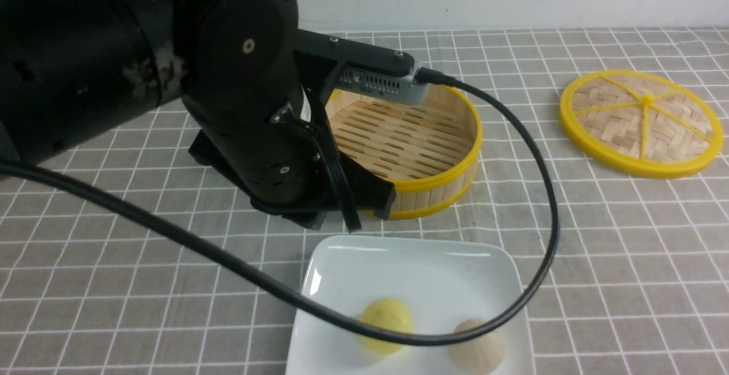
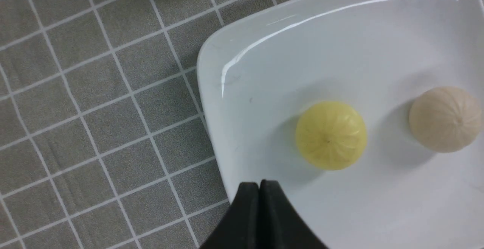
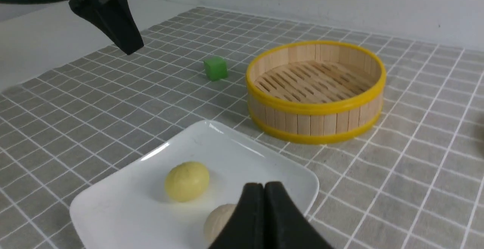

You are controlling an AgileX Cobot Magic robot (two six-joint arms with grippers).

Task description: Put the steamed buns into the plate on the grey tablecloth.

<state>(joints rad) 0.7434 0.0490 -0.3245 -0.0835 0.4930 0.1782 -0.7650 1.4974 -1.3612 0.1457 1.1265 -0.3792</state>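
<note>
Grey cloth (image 1: pixel 626 238), white grid, covers nearly the whole view.

Left arm (image 1: pixel 239 96): bulks across the far left, bent downward, hiding the left side of the steamer (image 1: pixel 450 187). A black cable (image 1: pixel 547 192) loops from its wrist camera across the plate (image 1: pixel 410 241).
Left hand (image 2: pixel 259 184): fingers pressed together, nothing between them, raised off the cloth by the plate's left rim.
Right hand (image 3: pixel 264 186): seen only from its own wrist. Fingers pressed together, empty, near the plate's right side, partly hiding the beige bun (image 3: pixel 218 218).

Steamer: mid-scene, open, nothing inside.
Plate: white, square, just near of the steamer, holds both buns.
Lid (image 1: pixel 641 121): flat on the cloth, far right, well apart.

Yellow bun (image 1: pixel 388 317) lies left and the beige bun right, side by side, not touching.
Green cube (image 3: pixel 216 67): on the cloth, left of the steamer.
</note>
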